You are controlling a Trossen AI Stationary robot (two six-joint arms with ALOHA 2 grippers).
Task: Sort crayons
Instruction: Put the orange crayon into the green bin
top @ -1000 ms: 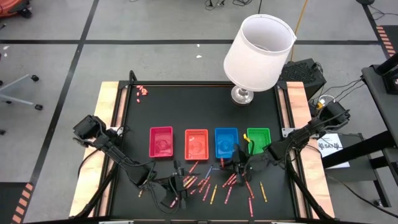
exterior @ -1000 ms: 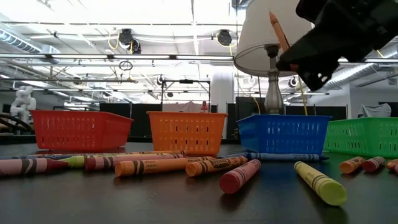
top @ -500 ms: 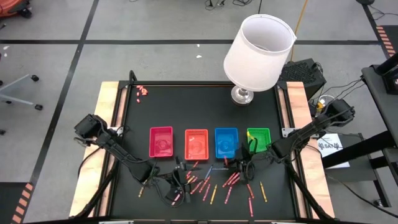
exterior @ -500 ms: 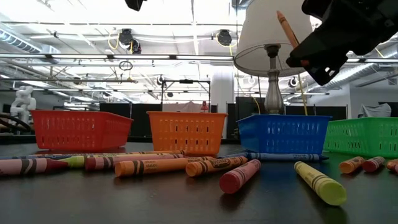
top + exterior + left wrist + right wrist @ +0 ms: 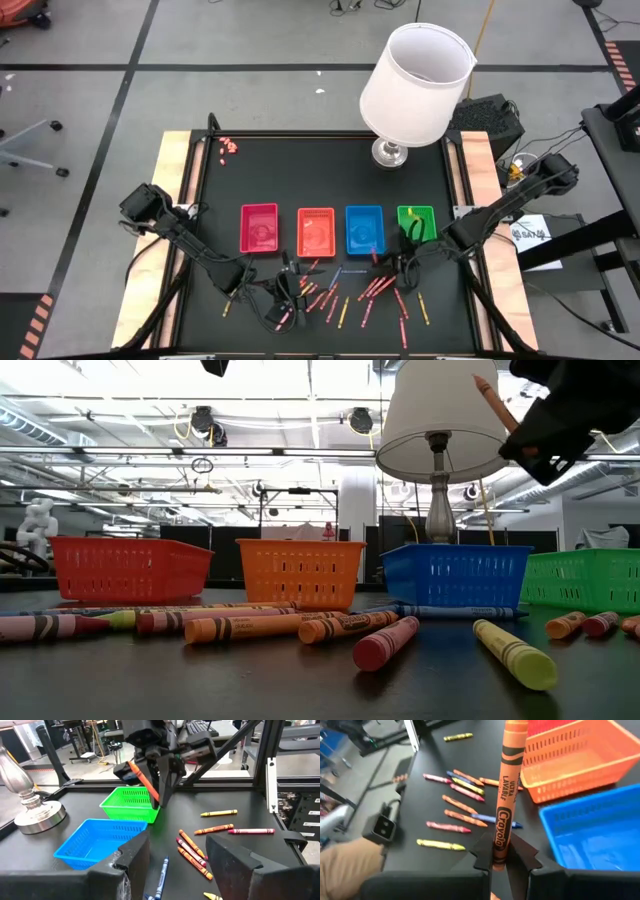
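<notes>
Many crayons [image 5: 345,295] lie loose on the black table in front of four trays: pink-red [image 5: 259,228], orange [image 5: 316,230], blue [image 5: 364,228] and green [image 5: 416,222]. My right gripper [image 5: 390,263] hangs above the table just in front of the blue and green trays, shut on an orange crayon [image 5: 507,785], which also shows in the low view [image 5: 495,405] and the left wrist view [image 5: 142,777]. My left gripper [image 5: 175,865] stands open over the left part of the crayon pile [image 5: 290,285], with nothing between its fingers. My right gripper pinches the orange crayon by its one end [image 5: 498,854] between its two fingers. The fingers come from the table's right side, slanting down. The rest of the crayon sticks out past the fingertips, tilted, with its free end [image 5: 483,382] up. It is lifted clear of the table.
A lamp with a white shade [image 5: 415,80] stands at the table's far right, its base [image 5: 37,815] behind the blue tray. Tiny pink bits [image 5: 228,147] lie at the far left corner. A blue crayon [image 5: 160,877] lies on the table below my left gripper.
My right gripper has risen and drawn back toward the table's right edge with the orange crayon, which stays pinched, tilted and clear of the table.
</notes>
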